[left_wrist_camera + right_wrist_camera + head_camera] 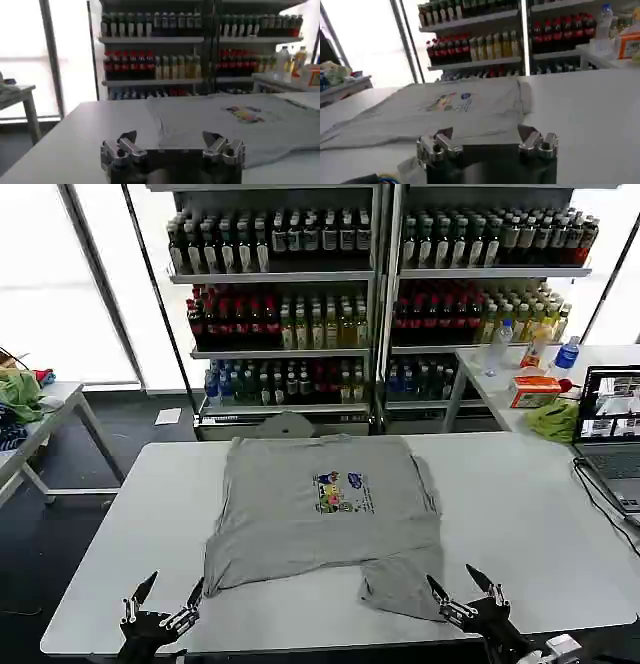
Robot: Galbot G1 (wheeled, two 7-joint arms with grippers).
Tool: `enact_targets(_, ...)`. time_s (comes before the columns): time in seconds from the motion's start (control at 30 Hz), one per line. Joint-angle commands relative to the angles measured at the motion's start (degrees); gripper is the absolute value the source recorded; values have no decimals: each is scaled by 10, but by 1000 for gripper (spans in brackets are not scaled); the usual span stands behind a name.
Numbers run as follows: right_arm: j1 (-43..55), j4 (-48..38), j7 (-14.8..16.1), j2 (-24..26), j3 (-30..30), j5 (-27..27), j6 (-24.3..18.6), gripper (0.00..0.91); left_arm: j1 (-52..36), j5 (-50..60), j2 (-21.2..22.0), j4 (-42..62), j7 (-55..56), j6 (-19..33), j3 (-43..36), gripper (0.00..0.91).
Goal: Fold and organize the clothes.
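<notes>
My right gripper (467, 584), fingers spread, sits nearest the light grey cotton shirt's (320, 509) hem; my left gripper (168, 598) waits spread too.

Grey table (520, 514) fronts 2 drink-stocked shelving units (280, 279); bright windows (40, 274) left, dark floor (140, 424).

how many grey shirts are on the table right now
1. The grey shirt lies spread flat mid-table, print up, between the open left gripper and open right gripper.

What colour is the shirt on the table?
Light grey shirt with a small colourful chest print; clearest in the head view.
</notes>
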State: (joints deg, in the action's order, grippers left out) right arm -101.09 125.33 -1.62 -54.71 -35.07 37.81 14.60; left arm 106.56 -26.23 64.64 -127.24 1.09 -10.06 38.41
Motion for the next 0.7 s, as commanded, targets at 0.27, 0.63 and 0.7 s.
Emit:
enact_targets(0.27,22,18,-78,-7,13,-4,121,907,-73,-74,-44,-13,25,-216,-43,907)
enact_targets(0.63,55,23,-143,-30,43,31,186,746,-122,-84,-49,13,33,-229,-75,907)
enact_targets(0.7,58,18,-149,-30,49,30,186,383,-124,-87,-48,17,32,-228,-77,907)
